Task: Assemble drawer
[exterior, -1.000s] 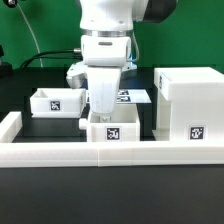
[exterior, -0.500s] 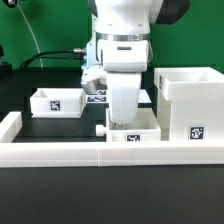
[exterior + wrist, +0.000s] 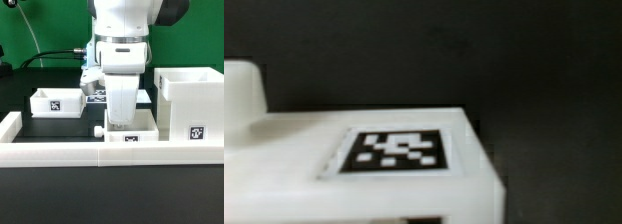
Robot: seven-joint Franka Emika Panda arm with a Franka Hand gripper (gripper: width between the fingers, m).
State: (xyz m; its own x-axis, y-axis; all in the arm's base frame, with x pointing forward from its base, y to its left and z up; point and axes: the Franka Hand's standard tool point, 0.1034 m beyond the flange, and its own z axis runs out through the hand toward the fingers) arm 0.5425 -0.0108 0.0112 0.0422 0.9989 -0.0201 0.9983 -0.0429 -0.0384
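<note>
The work surface is a matte black table, with a green backdrop behind it and a dark cable looping down in front of that backdrop. The housing, a tall open-topped white box, stands at the exterior view's right with its square tag low on the wall facing the camera.

Just beside the housing, toward the exterior view's left, sits the near tray. Its side is close to the housing wall, though I cannot tell whether they touch. The gripper hangs straight down over this tray's half that is farther from the housing. Its fingers are sunk behind the tray's rim, so how wide they stand cannot be told, but they are most likely gripping the tray.

The far tray lies well apart from the housing, beyond the arm, and is upright. The long low border wall runs in front of the housing and both trays, and it covers the near tray's lower front.

Behind the arm, between the far tray and the housing, a sliver of the marker board shows.

The wrist view is blurred. It shows a white plastic edge carrying a black-and-white marker against the dark table, probably part of the near tray.
</note>
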